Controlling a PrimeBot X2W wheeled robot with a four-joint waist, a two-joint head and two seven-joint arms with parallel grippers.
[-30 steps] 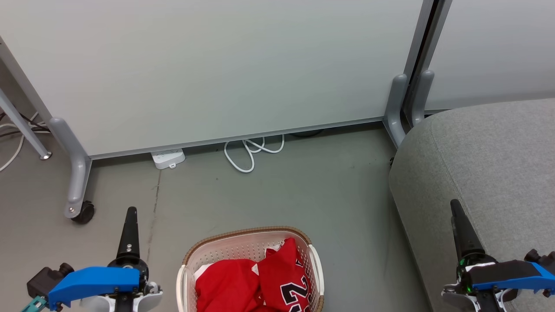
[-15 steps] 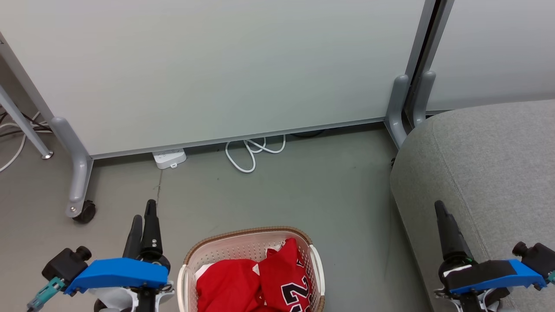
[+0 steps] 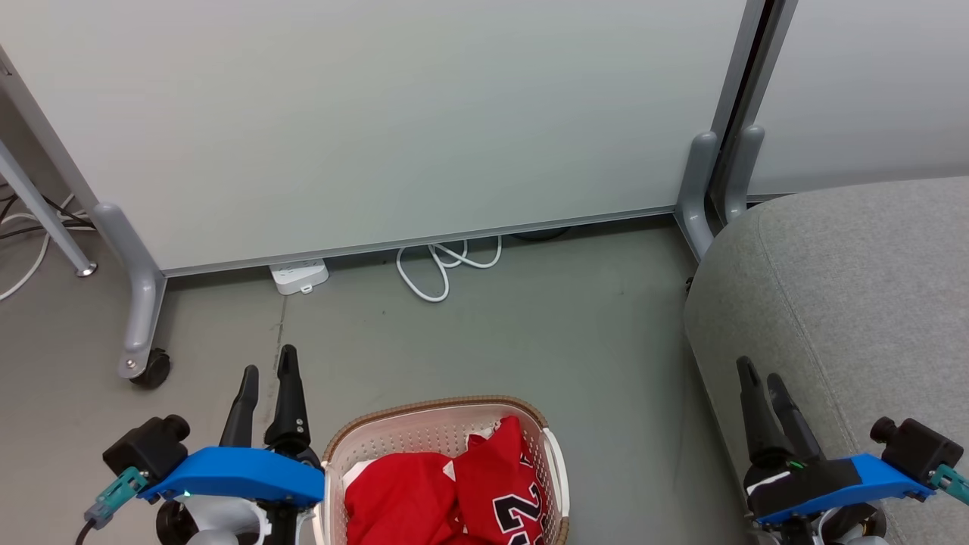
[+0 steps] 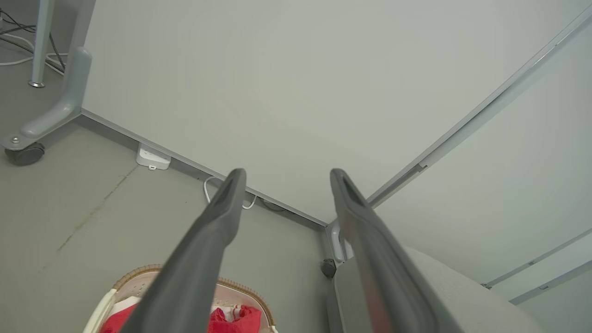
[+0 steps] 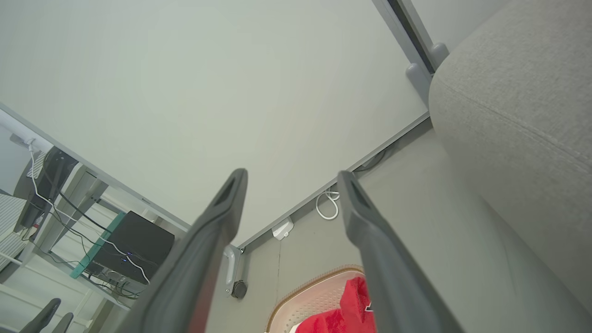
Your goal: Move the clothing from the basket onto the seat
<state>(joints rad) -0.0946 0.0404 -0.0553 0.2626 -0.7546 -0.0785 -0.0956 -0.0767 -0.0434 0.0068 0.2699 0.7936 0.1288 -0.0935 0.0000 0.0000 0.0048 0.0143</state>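
The left gripper (image 3: pixel 268 360) stands just to the left of the basket (image 3: pixel 431 403). Its two dark fingers are spread wide with nothing between them, and their tips point away from the robot over the floor (image 3: pixel 530 341) beside the basket's left rim. In the left wrist view the gap between the fingers is broad, and the basket's far rim with a bit of red cloth sits low between them.

The right gripper (image 3: pixel 759 369) is to the right of the basket and well apart from it. It sits at the near front edge of the sofa (image 3: pixel 855 288). It is also opened wide and empty, which the right wrist view shows plainly, though in the head view the fingers look close together because they are seen edge-on.

The clothing (image 3: pixel 394 499) lies heaped inside the basket and neither gripper touches it. The jersey (image 3: pixel 503 484), with black, white-outlined numerals, lies on the basket's right side and rises to a peak near the far rim.

The grey sofa is to the right of the basket, with a strip of floor between them.

Beyond the basket, a white power strip (image 3: pixel 300 274) and a looped white cable (image 3: pixel 439 265) lie at the foot of a pale partition panel (image 3: pixel 378 113). One of the panel's caster wheels (image 3: pixel 155 372) is on the floor beyond the basket, to its left.
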